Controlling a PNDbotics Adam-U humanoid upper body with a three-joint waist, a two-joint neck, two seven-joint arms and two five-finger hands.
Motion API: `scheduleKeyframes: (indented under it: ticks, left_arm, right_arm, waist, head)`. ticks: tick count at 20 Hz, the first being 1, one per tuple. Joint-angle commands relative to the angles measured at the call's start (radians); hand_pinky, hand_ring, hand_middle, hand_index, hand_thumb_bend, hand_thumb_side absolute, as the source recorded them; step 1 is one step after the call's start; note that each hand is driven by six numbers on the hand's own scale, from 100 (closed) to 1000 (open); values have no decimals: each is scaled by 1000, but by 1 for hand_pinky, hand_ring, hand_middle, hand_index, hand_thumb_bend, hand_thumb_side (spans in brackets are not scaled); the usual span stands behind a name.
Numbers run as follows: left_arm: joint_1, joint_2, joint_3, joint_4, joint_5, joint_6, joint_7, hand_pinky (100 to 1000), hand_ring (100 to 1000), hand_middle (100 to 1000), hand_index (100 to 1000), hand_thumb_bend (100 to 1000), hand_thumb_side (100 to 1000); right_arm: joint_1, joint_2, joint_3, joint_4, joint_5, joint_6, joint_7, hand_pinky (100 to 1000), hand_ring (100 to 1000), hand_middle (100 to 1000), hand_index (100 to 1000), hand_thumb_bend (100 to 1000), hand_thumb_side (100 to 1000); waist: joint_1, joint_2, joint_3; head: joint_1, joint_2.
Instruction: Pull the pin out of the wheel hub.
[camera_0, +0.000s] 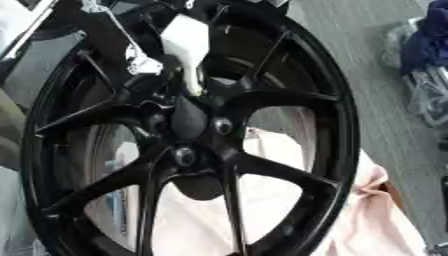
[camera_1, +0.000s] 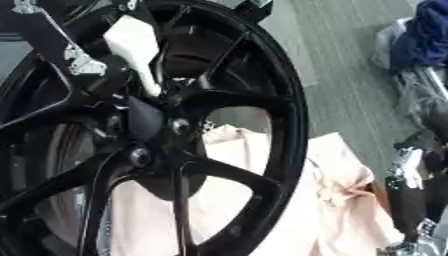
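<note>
One black wheel (camera_0: 188, 150) fills both views, standing over a pale pink cloth (camera_1: 346, 200). From the upper left, the left hand (camera_0: 144, 75) reaches onto the hub (camera_0: 188, 125), its dark fingers curled round a white pin (camera_0: 185, 47) that sticks up just above the hub's centre, tip touching the hub. The right hand (camera_1: 404, 195) shows at the lower right edge, well apart; I cannot tell its fingers' state.
</note>
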Motion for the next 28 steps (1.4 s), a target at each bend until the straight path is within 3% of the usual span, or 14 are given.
scheduleKeyframes:
  ticks: [1,6,13,22,28]
  left_arm:
    - [-30,18,29,-17,28,-24,-46,679,487,228,346,100,203]
    - [-36,43,79,-23,72,14,-46,675,481,218,332,100,221]
    - [1,147,269,29,177,77,-22,681,468,201,329,100,277]
    - [192,351,496,219,288,114,217,696,455,183,333,100,325]
    - [334,442,586,372,262,120,426,696,453,178,331,100,336]
  right_arm:
    - [1,-4,-12,-12,-8,-20,-16,495,797,751,756,100,527]
    - [11,-5,-18,-12,-8,-21,-16,496,796,751,756,100,522]
    - [33,-9,-37,-12,-1,-24,-16,498,795,750,756,100,516]
    - [56,-13,-64,-12,1,-28,-16,502,794,750,756,100,504]
    - [60,-12,-70,-12,2,-32,-16,504,794,750,756,100,497]
  waist:
    - [-5,-31,2]
    - [-7,-42,13]
    - [-13,-65,49]
    - [-29,-91,108]
    - [-50,-98,125]
  head:
    - [3,2]
    - [-4,14]
    - [-28,43]
    - [-47,72]
    - [-68,72]
